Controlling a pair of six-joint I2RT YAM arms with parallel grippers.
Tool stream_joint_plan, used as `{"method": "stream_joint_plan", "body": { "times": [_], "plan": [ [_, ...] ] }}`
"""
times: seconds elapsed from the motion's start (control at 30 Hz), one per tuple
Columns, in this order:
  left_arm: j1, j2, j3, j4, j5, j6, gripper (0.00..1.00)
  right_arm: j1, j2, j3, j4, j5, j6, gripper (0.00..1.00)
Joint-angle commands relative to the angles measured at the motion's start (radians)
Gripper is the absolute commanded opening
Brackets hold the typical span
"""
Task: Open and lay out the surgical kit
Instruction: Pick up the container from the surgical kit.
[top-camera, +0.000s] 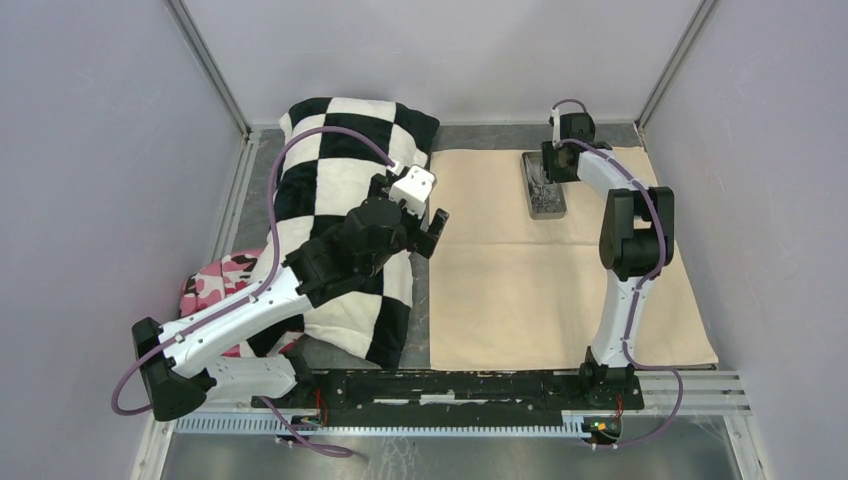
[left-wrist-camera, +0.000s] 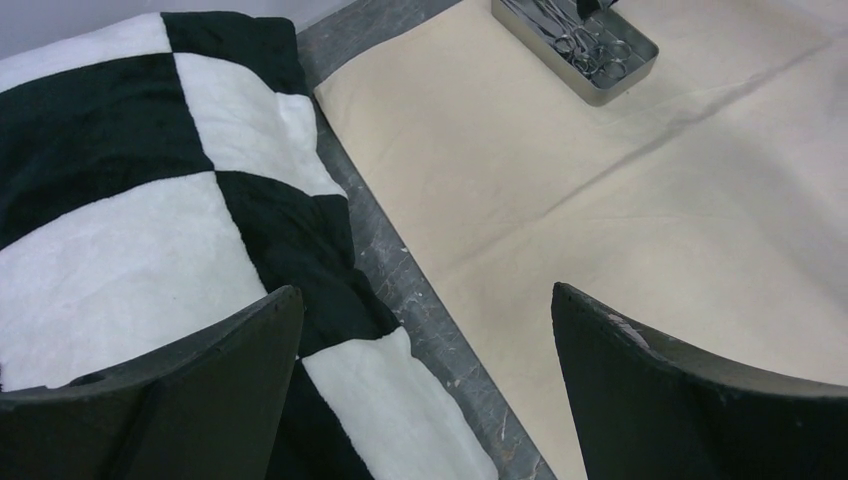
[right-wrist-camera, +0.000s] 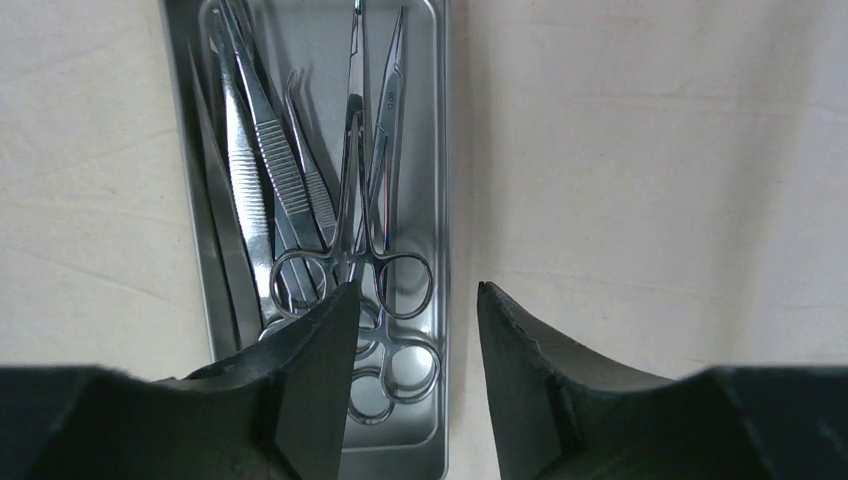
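The surgical kit's beige cloth wrap (top-camera: 560, 290) lies spread flat on the right half of the table. Its grey metal tray (top-camera: 545, 190) stands at the cloth's far edge and holds tweezers (right-wrist-camera: 262, 150) and ring-handled forceps (right-wrist-camera: 372, 210). My right gripper (right-wrist-camera: 417, 286) is low over the tray's right side. Its jaws are partly closed and straddle the tray's right wall (right-wrist-camera: 441, 150), the left finger inside over the forceps rings and the right finger over cloth (right-wrist-camera: 650, 200). My left gripper (left-wrist-camera: 426, 290) hangs wide open and empty above the cloth's left edge.
A black-and-white checkered pillow (top-camera: 340, 170) covers the left side, under the left arm. A pink camouflage cloth (top-camera: 215, 280) pokes out beside it. A strip of grey table (left-wrist-camera: 400, 270) runs between pillow and wrap. Walls close in on the back and both sides.
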Motion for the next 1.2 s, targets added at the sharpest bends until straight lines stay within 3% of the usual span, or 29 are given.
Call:
{"method": "stream_joint_plan", "body": {
  "times": [0.0,0.23,0.37,0.5,0.6,1.17],
  "plan": [
    [0.003,-0.028,-0.002,0.081,0.020,0.030,1.00,-0.005,0.049,0.065,-0.006,0.027,-0.017,0.51],
    [0.003,-0.030,-0.014,0.086,0.035,0.030,1.00,-0.004,0.104,0.099,0.002,0.022,-0.006,0.34],
    [0.004,-0.029,-0.015,0.086,0.036,0.030,1.00,-0.003,0.106,0.113,-0.014,0.011,0.034,0.15],
    [0.003,-0.026,-0.015,0.086,0.047,0.030,1.00,-0.004,0.064,0.086,-0.007,-0.024,0.060,0.04],
    [0.004,-0.025,-0.015,0.085,0.050,0.030,1.00,-0.004,0.022,0.060,-0.003,-0.029,0.074,0.00],
    [0.004,-0.043,-0.015,0.081,0.067,0.002,1.00,-0.006,-0.111,-0.070,0.028,-0.031,0.080,0.00]
  ]
}}
